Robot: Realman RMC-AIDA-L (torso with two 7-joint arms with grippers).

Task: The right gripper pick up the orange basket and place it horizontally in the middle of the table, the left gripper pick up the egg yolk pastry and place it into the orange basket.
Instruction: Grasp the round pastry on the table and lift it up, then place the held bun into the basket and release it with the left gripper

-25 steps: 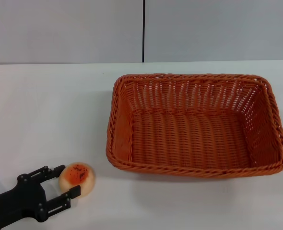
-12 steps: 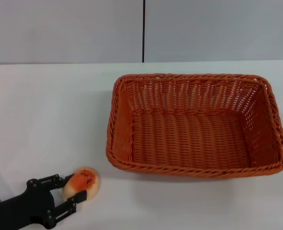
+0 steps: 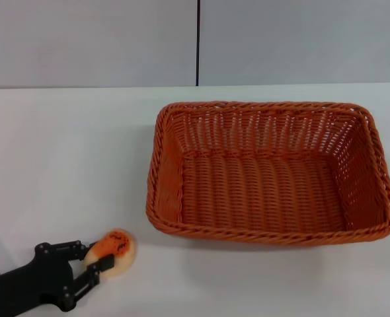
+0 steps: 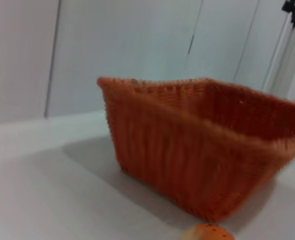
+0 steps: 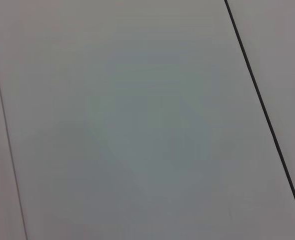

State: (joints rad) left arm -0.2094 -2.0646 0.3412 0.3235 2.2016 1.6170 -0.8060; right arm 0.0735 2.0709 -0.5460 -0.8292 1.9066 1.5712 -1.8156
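Gripping the egg yolk pastry (image 3: 116, 249) snugly, the left gripper (image 3: 96, 259) is needing a clean lift over the orange basket (image 3: 268, 175) rim.

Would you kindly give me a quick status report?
Left gripper shut on pastry, near table edge. Right gripper out of view. Basket set mid-table, empty. Path clear.

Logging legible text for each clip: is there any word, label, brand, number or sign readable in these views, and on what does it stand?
None: no readable text in any view.
orange basket: plain weave, no tag or label visible.
egg yolk pastry: only dark specks, no print.
left gripper: black metal, no markings visible.
table and the wall behind: blank.
The right wrist view shows only plain panels.
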